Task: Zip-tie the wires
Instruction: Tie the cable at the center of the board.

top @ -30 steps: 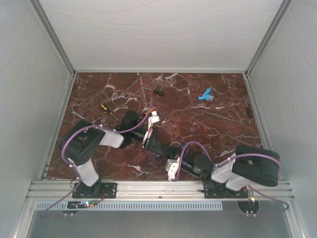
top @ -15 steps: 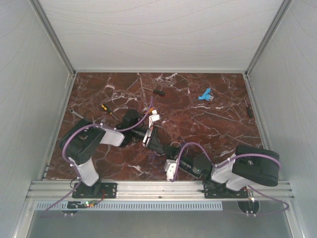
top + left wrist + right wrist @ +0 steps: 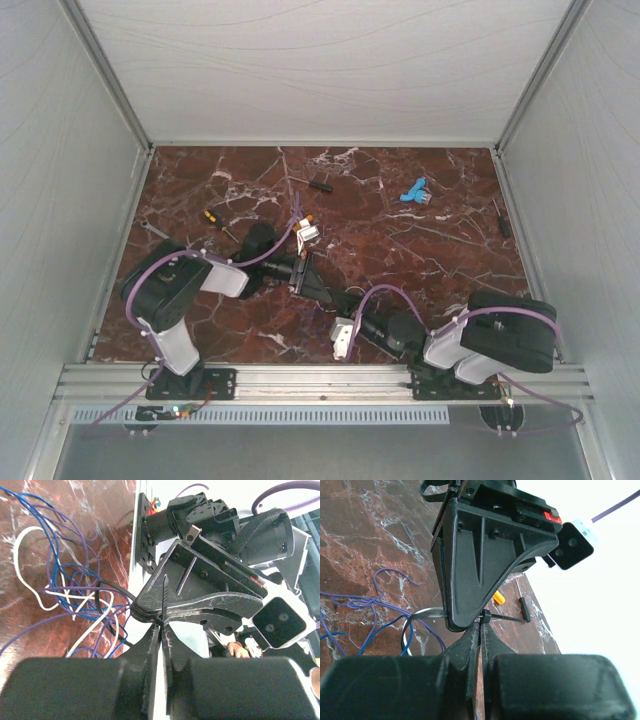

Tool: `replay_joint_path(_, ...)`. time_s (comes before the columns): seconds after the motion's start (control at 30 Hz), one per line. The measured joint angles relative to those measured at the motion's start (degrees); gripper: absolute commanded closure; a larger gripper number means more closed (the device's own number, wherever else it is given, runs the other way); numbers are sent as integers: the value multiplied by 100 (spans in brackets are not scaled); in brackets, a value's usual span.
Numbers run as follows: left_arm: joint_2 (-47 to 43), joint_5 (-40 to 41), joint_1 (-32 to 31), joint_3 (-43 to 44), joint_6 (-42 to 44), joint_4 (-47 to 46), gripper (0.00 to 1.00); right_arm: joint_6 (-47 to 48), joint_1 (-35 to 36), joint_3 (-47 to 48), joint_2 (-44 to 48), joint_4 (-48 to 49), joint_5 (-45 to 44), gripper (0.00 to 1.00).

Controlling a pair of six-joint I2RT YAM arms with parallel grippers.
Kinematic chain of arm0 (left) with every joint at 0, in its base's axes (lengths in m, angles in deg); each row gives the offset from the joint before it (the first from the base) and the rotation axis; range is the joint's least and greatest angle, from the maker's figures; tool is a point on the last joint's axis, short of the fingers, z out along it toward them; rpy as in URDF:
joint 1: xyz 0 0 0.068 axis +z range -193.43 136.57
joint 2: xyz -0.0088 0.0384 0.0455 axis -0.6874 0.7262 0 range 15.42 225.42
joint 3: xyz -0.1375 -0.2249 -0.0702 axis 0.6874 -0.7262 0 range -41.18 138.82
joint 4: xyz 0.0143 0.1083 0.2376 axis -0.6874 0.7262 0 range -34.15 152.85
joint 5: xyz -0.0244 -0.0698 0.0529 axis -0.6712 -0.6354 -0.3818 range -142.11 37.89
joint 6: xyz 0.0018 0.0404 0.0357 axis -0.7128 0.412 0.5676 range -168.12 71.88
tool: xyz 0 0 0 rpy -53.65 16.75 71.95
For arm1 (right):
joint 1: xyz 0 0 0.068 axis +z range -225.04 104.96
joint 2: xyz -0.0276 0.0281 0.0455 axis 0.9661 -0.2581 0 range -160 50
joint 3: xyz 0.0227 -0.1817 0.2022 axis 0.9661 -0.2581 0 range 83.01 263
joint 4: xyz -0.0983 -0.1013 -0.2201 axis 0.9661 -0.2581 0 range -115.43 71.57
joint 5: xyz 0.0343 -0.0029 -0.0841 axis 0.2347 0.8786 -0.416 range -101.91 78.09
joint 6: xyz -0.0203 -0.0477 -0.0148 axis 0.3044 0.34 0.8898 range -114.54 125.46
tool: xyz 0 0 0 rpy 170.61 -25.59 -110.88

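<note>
The wires (image 3: pixel 75 587) are thin blue, purple and white loops lying on the red marble table (image 3: pixel 430 260). They also show at the left of the right wrist view, wires (image 3: pixel 365 605). A black zip tie (image 3: pixel 164 592) loops round the bundle. My left gripper (image 3: pixel 162 630) is shut on its thin strap. Opposite, my right gripper (image 3: pixel 481 624) is shut on the tie next to its head (image 3: pixel 487 615), and the tail sticks out to the right. From above, the left gripper (image 3: pixel 335 293) and right gripper (image 3: pixel 350 303) meet tip to tip and hide most of the wires.
A blue clip-like object (image 3: pixel 413 191) lies at the back right. Small screwdrivers lie at the back centre (image 3: pixel 318 184), the left (image 3: pixel 213 217) and the right edge (image 3: pixel 503 220). An orange handle (image 3: pixel 498 598) and a black handle (image 3: pixel 525 609) lie just behind the grippers. White walls enclose the table.
Both grippers have shifted slightly away from the near edge, still tip to tip. The small wire loop beside them still shows.
</note>
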Motion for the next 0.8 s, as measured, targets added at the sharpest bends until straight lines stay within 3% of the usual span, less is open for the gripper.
replay_joint_path(0.27,-179,557,160,-323,39,-236,59,-275,-133,0,-66,55,136,100)
replay_joint_path(0.33,-304,756,173,-404,151,-120,44,-317,-146,0,-74,59,179,100)
replay_joint_path(0.47,-608,1121,190,-527,463,184,25,-402,-160,0,-127,59,282,100)
replay_joint_path(0.67,-1071,1464,195,-769,887,586,15,-483,-188,0,-170,59,378,100)
replay_joint_path(0.8,-1239,1624,199,-828,1073,741,25,-525,-190,0,-170,59,422,100)
